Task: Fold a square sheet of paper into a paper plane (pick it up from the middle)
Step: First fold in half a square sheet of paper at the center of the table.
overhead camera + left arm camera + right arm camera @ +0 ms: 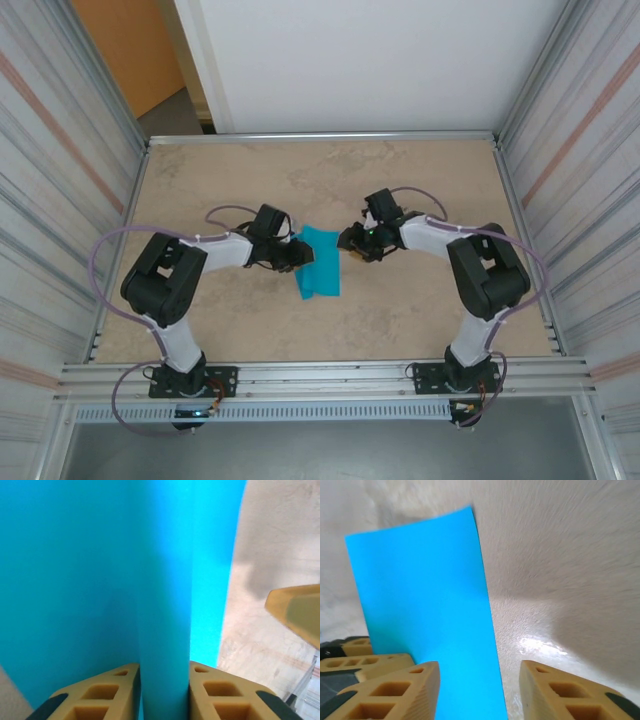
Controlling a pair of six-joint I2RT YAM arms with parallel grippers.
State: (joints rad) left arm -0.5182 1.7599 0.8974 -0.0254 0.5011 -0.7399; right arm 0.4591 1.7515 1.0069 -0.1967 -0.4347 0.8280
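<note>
— At the middle of the table point(420, 320), the square sheet of paper point(320, 262) lay as a narrow strip, long axis running near-to-far, right?

— Yep. Left gripper point(298, 253) was pinching a raised ridge of it, and right gripper point(352, 243) sat with jaws apart at its other edge.

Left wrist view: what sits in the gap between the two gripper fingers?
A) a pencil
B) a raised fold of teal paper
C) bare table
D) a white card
B: a raised ridge of the square sheet of paper fills the gap between the fingers of the left gripper, touching both.
</note>
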